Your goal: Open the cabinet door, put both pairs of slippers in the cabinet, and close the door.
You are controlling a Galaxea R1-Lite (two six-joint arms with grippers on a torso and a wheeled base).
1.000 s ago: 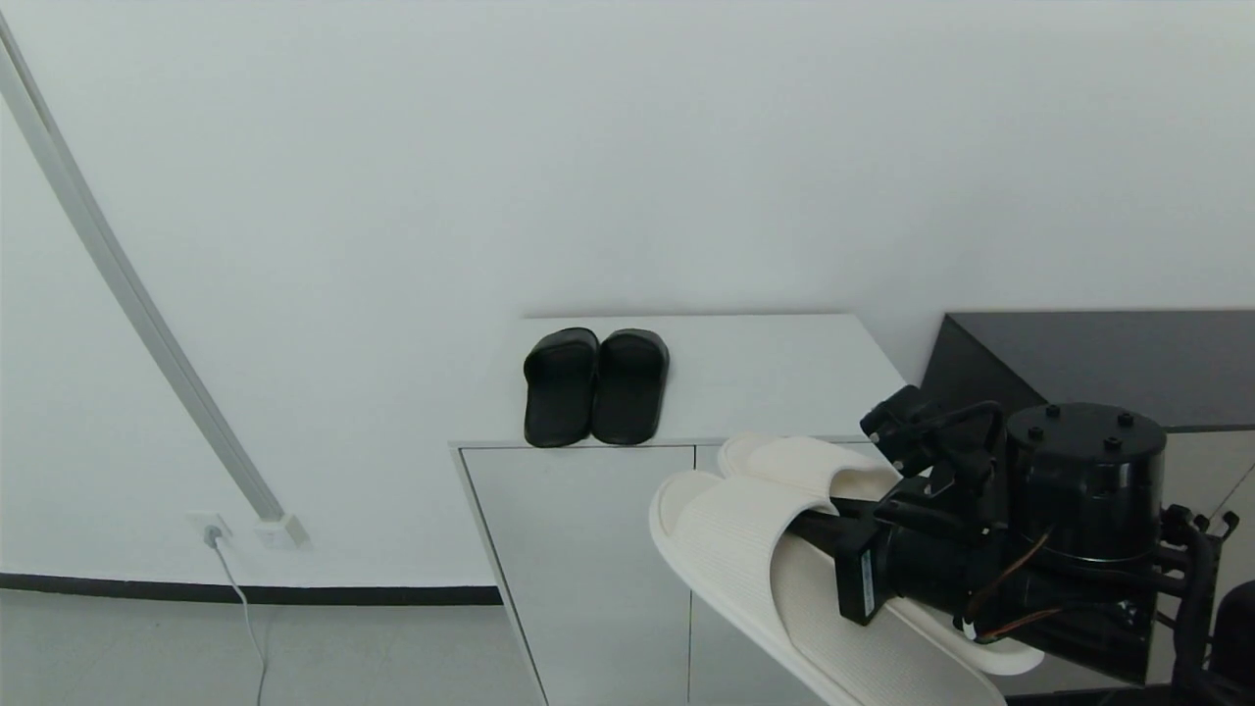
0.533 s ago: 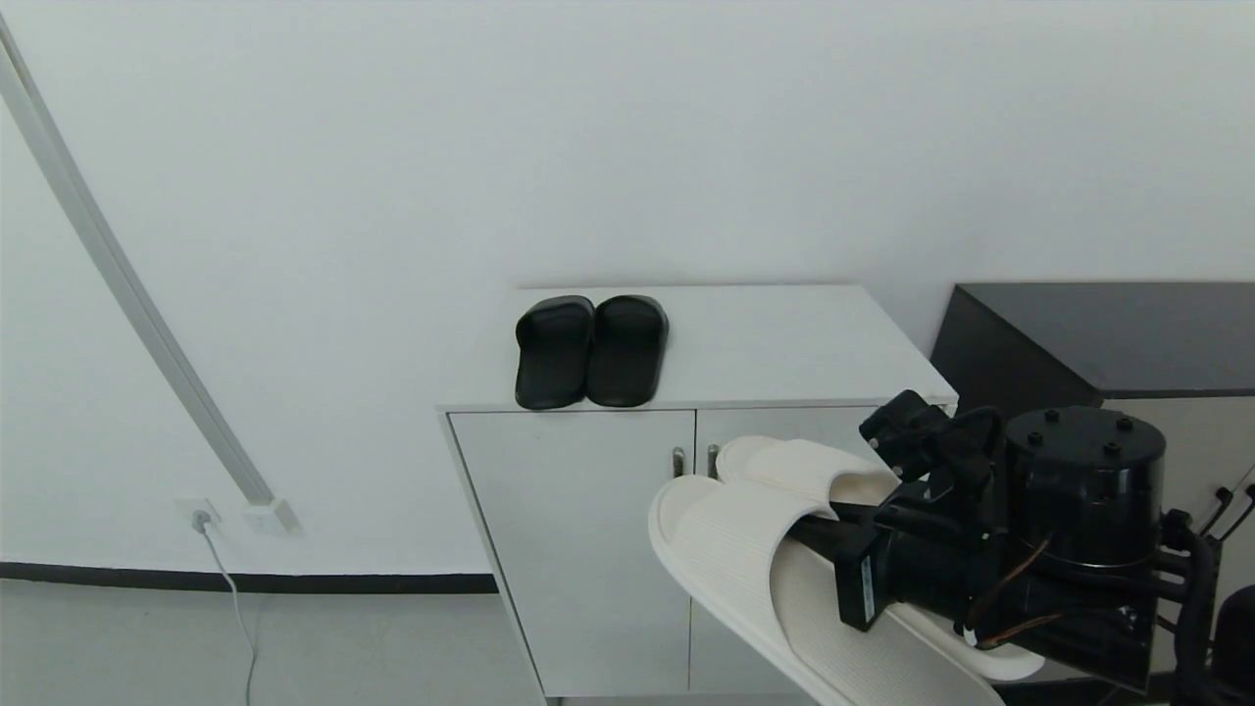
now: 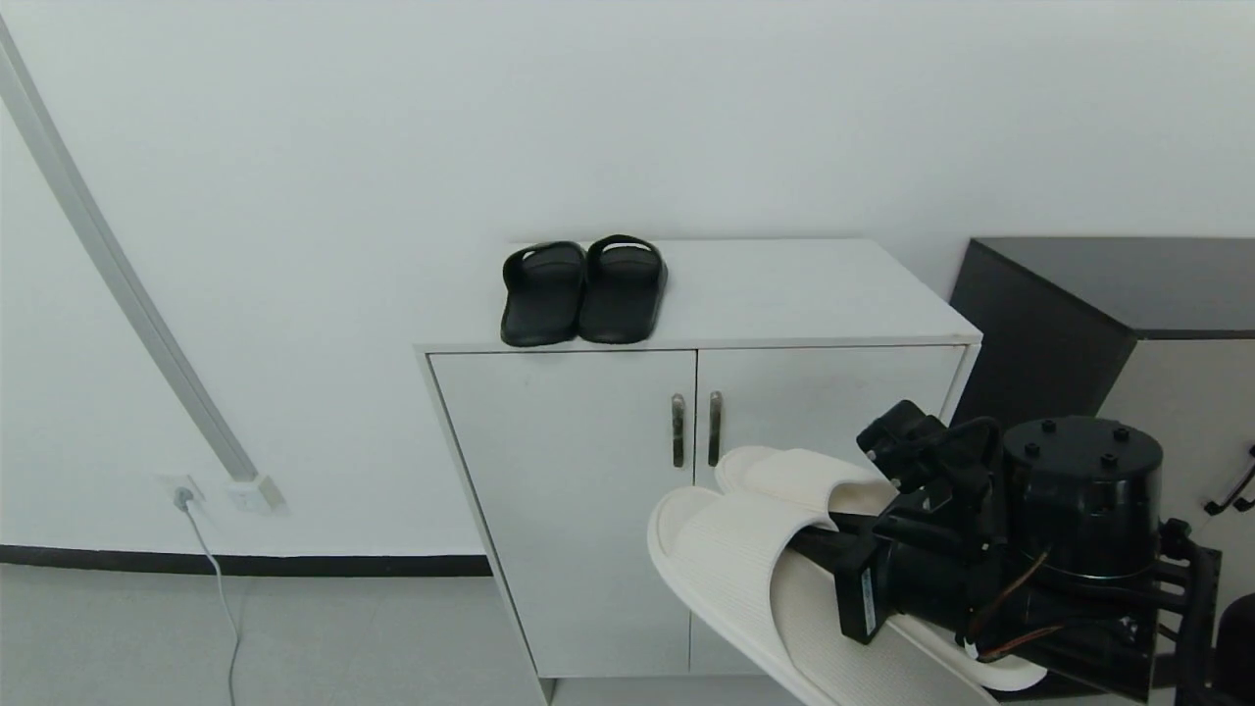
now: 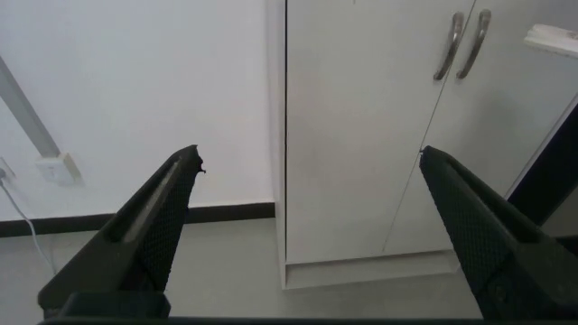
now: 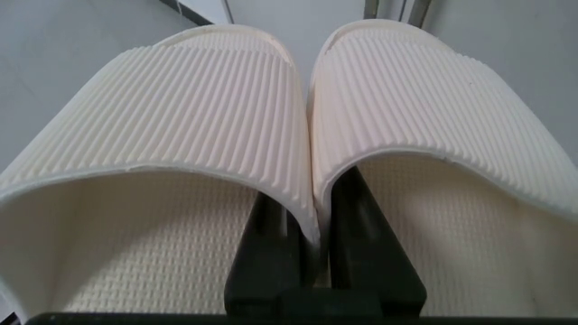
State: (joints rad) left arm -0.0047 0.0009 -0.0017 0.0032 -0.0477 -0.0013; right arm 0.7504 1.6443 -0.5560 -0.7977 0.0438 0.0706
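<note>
A white two-door cabinet [image 3: 578, 490] stands against the wall with both doors shut and two vertical handles [image 3: 695, 429] at the middle. A pair of black slippers [image 3: 584, 289] rests on its top near the left front edge. My right gripper [image 3: 833, 534] is in front of the right door, shut on a pair of white ribbed slippers [image 3: 745, 549] held side by side; its fingers [image 5: 321, 248] pinch their inner walls [image 5: 312, 171]. My left gripper [image 4: 307, 194] is open, low in front of the cabinet's left door [image 4: 361, 135], with nothing between its fingers.
A black cabinet [image 3: 1108, 314] stands right beside the white one. A wall socket with a cable [image 3: 186, 500] and a slanted white conduit [image 3: 108, 265] are on the wall to the left. Grey floor [image 3: 245, 637] lies open left of the cabinet.
The head view has shifted, so the cabinet appears higher and its doors and handles have come into view. My right gripper keeps the white slippers as before.
</note>
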